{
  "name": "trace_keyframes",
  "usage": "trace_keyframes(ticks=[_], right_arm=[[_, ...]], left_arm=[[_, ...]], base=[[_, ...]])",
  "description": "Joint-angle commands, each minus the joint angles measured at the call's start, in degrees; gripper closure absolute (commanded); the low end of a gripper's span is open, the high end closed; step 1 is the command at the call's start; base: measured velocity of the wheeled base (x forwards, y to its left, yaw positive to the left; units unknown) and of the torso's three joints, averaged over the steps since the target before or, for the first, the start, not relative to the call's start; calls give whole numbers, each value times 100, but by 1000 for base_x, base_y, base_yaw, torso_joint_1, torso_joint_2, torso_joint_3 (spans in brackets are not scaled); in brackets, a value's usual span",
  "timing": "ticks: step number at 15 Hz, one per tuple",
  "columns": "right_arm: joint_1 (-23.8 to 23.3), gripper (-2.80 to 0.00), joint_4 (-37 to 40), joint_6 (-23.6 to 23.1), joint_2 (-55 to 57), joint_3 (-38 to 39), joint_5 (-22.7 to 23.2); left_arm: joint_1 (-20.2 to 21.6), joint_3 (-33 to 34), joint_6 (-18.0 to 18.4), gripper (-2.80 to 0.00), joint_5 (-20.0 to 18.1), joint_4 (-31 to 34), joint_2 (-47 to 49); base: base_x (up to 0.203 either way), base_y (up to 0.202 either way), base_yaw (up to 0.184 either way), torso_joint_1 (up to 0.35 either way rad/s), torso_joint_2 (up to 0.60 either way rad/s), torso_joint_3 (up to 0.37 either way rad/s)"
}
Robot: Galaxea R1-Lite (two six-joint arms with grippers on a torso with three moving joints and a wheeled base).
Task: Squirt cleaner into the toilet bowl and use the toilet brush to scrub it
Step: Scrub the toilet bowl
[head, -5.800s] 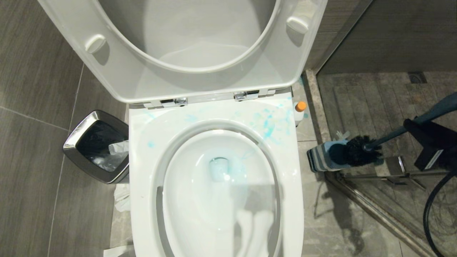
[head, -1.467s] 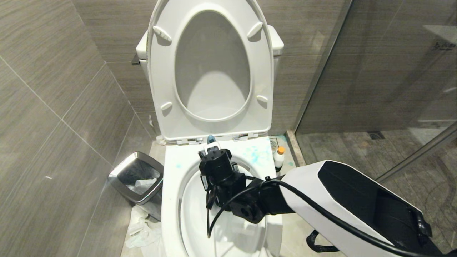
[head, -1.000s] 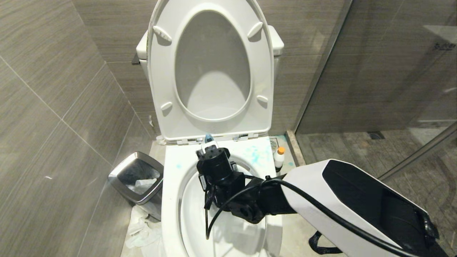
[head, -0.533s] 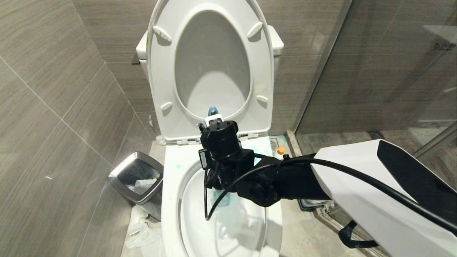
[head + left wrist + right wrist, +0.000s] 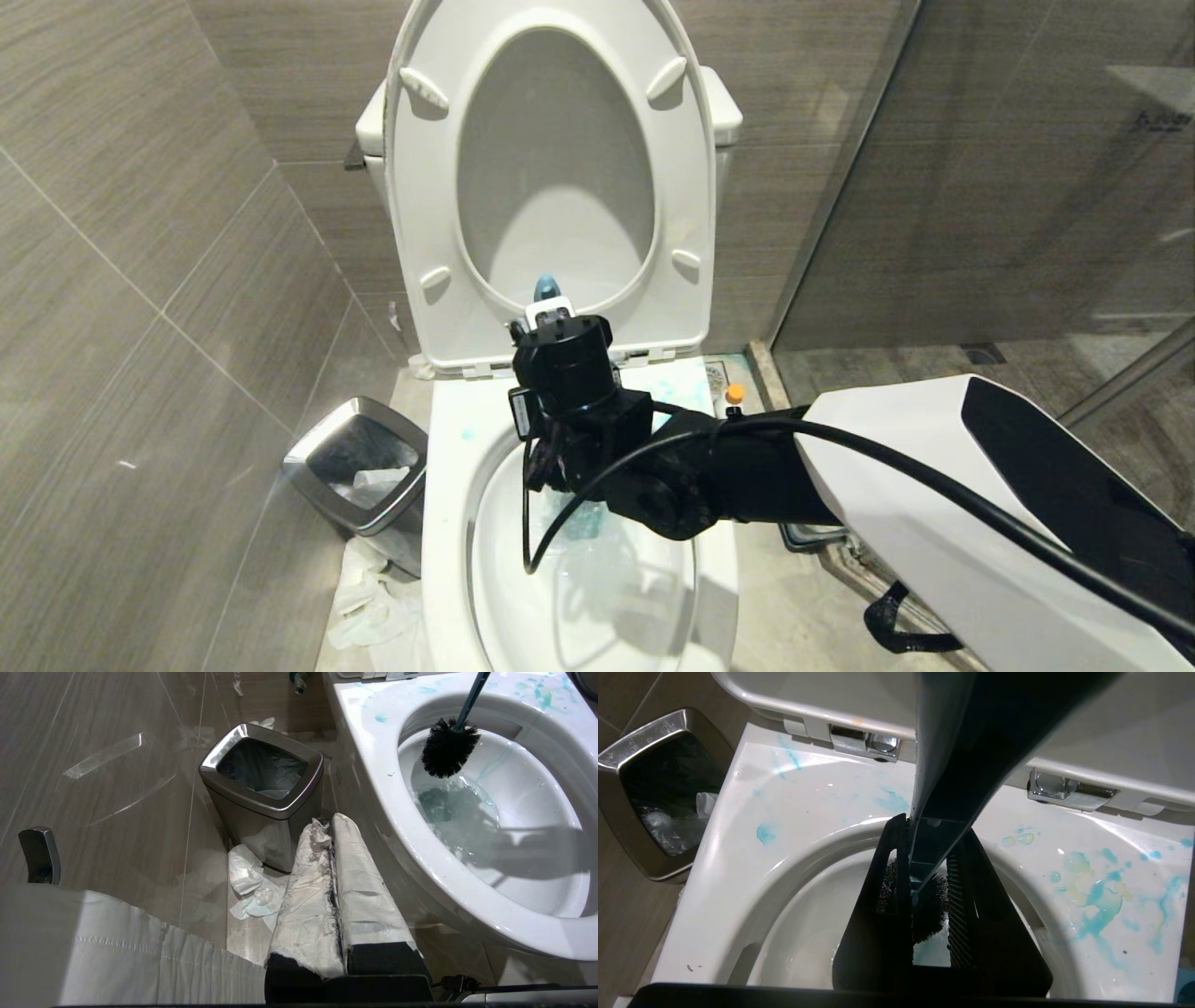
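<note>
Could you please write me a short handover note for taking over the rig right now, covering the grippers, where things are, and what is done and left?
Right gripper: shut on the toilet brush, handle between its fingers, bristle head inside the toilet bowl just above the teal-tinted water.
Left gripper: shut, holding nothing, parked low beside the bowl near the waste bin.
The cleaner stands on the floor to the right of the toilet, capped.
Done: cleaner squirted; blue-teal splashes on the rim and tinted water.
Left: scrub the bowl walls, then probably return the brush to its holder, which is partly in view now.
</note>
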Motion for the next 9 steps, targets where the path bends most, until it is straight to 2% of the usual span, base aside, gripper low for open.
trace_keyframes(ticks=[1,4,9], right_arm=[[1,0,-22,1,199,-209,-16],[4,0,30,1,506,-745,-16],[274,0,99,89,630,-810,1]], left_arm=[[-2,-4,2,0,0,0,8],[-2,-4,2,0,0,0,8],[7,4,2,0,3,0,8]], base=[[0,0,0,0,0,0],[0,0,0,0,0,0],[0,0,0,0,0,0]])
